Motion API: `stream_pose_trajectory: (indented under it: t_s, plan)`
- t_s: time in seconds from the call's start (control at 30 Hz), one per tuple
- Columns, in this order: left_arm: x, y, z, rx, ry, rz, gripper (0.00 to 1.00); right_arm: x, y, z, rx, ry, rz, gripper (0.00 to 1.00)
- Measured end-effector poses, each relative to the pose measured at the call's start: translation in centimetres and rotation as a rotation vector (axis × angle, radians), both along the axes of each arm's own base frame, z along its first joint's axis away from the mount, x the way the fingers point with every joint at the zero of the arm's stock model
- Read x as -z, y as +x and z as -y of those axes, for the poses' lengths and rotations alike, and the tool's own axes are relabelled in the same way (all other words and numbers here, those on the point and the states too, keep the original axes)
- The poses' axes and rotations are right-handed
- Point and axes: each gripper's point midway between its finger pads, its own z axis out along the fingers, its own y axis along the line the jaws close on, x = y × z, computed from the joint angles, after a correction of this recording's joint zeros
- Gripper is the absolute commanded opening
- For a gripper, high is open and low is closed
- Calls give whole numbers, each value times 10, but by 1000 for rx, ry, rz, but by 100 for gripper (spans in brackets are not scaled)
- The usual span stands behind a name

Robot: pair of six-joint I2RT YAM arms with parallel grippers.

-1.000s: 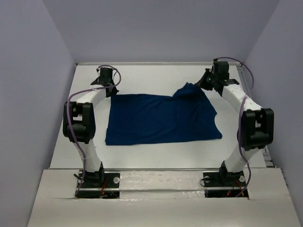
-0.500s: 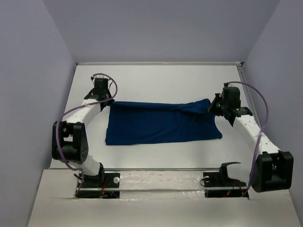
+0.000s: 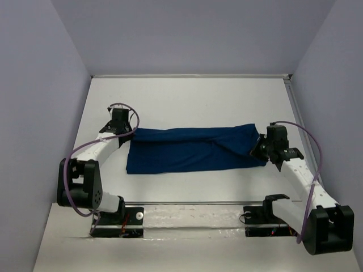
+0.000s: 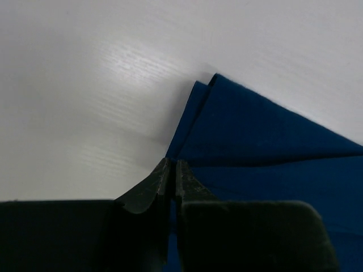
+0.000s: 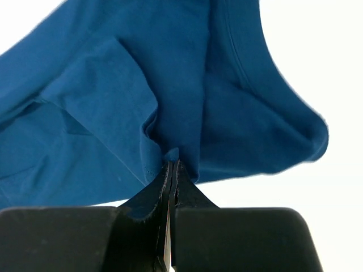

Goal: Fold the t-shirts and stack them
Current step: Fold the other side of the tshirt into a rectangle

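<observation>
T-shirt (image 3: 193, 150) cloth is clamped in both claws. The left gripper (image 4: 172, 170) has its jaws pressed together on the far-left corner, and the right gripper (image 5: 170, 167) pinches a fold at the right edge. Two arms reach low and forward, at 9 and 3 o'clock of the one navy garment, which lies doubled over mid-table (image 3: 187, 96).

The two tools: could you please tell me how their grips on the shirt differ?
The left tool pinches a flat, folded corner; the right tool pinches bunched, wrinkled cloth. The left tool sits farther back on the table than the right tool. Both are shut on the shirt.
</observation>
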Motion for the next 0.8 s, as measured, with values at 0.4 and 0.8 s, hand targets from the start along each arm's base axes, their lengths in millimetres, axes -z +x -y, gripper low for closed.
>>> stream_pose_trajectory:
  t_s: [0.4,0.8]
  plan:
    - [18,-29,1,-37,-36,-69,70,29,-22,-6,46,61,-135,45]
    - [-18,-11,35,25,-151,69,61,8,38,-23,-116,57,-83,51]
